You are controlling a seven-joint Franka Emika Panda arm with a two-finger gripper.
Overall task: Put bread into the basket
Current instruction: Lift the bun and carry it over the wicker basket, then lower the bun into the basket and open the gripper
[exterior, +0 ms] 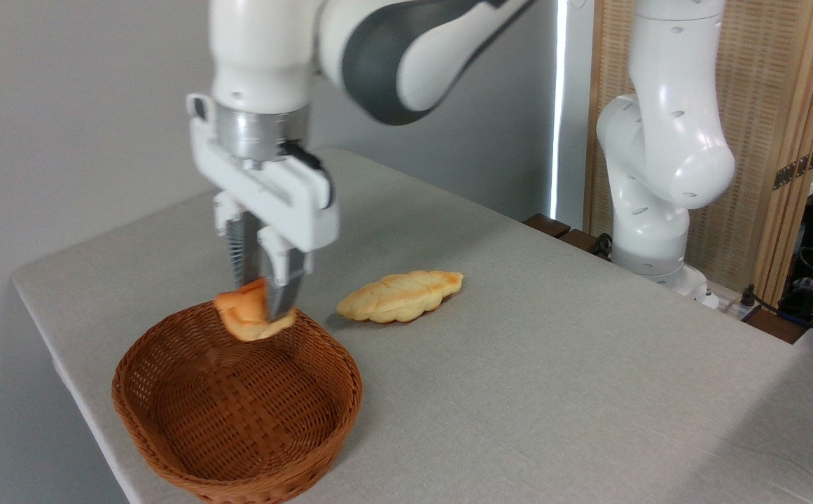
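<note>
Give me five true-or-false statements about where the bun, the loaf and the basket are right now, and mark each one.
1. The end effector grips the small orange bun. True.
2. The bun rests on the floor of the wicker basket. False: it hangs in the air over the basket's far rim.
3. The pale braided loaf lies on the table. True.
4. The braided loaf is inside the basket. False: it lies outside, to the basket's right.
5. Nothing lies on the basket floor. True.
</note>
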